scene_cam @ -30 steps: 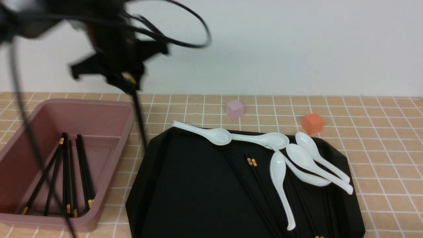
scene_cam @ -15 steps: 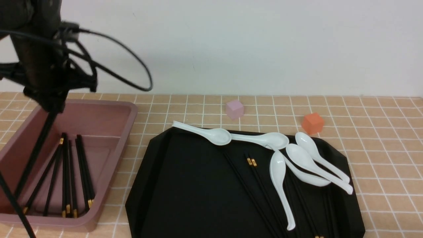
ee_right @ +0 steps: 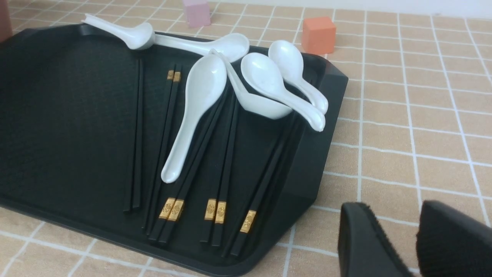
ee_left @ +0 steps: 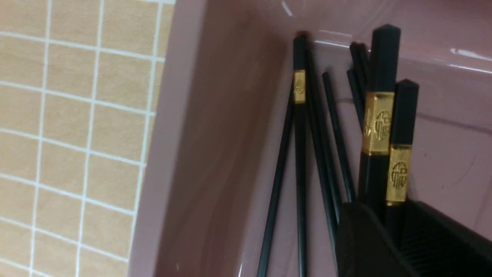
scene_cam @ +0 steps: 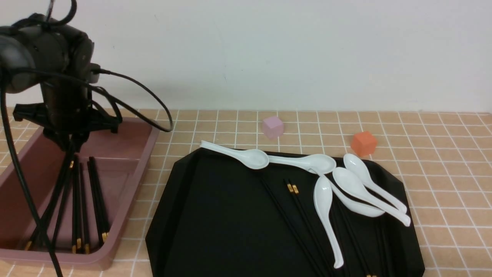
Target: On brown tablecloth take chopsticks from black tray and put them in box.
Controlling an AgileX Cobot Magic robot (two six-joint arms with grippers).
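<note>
Left gripper [scene_cam: 72, 143] inside box [scene_cam: 135, 184], jaws slightly apart around chopstick pair [ee_left: 378, 123]; can't tell if clamped. Pair between fingertips, gold-banded ends jutting past them, long axis slanting down toward box floor. Next, likely: spread jaws, lift clear.

The table is covered by a brown tablecloth with white grid lines [scene_cam: 453, 184]; on it lie an octagonal black tray [scene_cam: 215, 215], a pinkish-brown rectangular plastic box [scene_cam: 132, 184], a small pink cube [scene_cam: 273, 127] and a small orange cube [scene_cam: 363, 143].
</note>
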